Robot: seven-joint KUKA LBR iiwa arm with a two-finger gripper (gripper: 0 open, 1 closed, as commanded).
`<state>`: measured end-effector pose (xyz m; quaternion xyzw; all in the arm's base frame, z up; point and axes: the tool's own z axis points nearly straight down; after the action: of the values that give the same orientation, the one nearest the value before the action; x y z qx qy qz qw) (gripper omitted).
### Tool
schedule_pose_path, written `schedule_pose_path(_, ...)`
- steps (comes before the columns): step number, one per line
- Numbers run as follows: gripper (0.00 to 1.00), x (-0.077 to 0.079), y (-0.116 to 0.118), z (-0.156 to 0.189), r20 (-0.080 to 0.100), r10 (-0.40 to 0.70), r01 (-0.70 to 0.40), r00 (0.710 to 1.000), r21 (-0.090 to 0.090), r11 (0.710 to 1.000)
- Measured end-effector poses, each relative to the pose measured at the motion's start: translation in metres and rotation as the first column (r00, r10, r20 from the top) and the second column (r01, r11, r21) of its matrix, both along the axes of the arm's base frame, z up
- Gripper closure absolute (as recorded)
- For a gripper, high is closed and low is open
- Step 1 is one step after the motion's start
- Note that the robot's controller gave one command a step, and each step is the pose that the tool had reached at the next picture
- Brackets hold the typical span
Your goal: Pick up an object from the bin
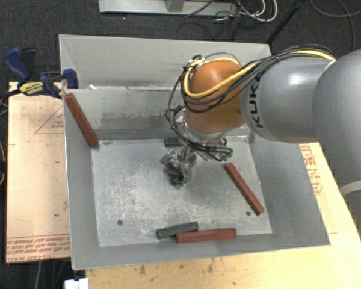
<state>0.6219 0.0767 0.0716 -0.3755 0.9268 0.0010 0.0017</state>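
Claw (179,172) sits low over the mid-floor of the bin (126,203). Released or clenched: can't tell, the wrist blocks it. Nearest thing is a green piece (171,141) just behind the claw, mostly hidden under the arm. Three red-brown bars: left bar (81,120), right bar (244,189), front bar (206,235). One dark green bar (177,230) lies just beside the front bar.

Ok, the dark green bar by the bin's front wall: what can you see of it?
The dark green bar is a short, straight, matte stick, material unclear. It lies flat on the bin floor near the front wall, almost parallel to it. Its end toward the view's right runs alongside the near end of a longer reddish-brown bar, apparently touching it. The gripper is apart from it, over the bin's middle.
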Motion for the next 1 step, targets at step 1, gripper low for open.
schedule_pose_path(1,1.0,0.0,0.0,-0.0001,0.0,0.0,0.0,1.0,0.0,1.0)
